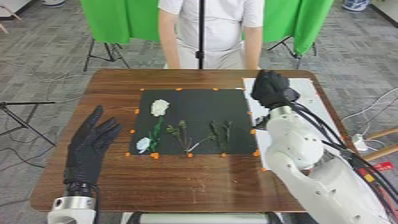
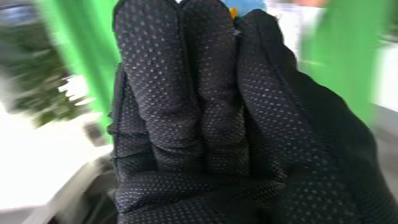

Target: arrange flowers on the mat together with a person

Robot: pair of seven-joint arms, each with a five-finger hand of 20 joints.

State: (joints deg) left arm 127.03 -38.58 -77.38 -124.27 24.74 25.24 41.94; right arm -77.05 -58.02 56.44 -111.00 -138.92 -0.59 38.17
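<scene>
In the head view my right hand [image 1: 272, 90] is over the white sheet, off the mat's far right corner. The right wrist view shows this hand [image 2: 204, 135] closed, fingers curled and close together, thumb alongside, with something small and orange-yellow at the fingertips. My left hand [image 1: 91, 142] is held open left of the black mat [image 1: 194, 100], fingers straight. On the mat's left part are a white flower [image 1: 160, 107] at the far side and a pale bluish-white flower [image 1: 143, 145] near the front corner, a green stem [image 1: 156, 131] between them. Thin greenish sprigs [image 1: 184, 136] and darker stems [image 1: 220, 134] lie to the right.
Orange tape pieces [image 1: 155, 155] edge the mat. The white sheet [image 1: 307, 95] covers the table's right side, partly under my right arm. A person stands at the far edge, arms down. A thin dark pole [image 1: 201, 30] rises there, before green curtains [image 1: 124, 22].
</scene>
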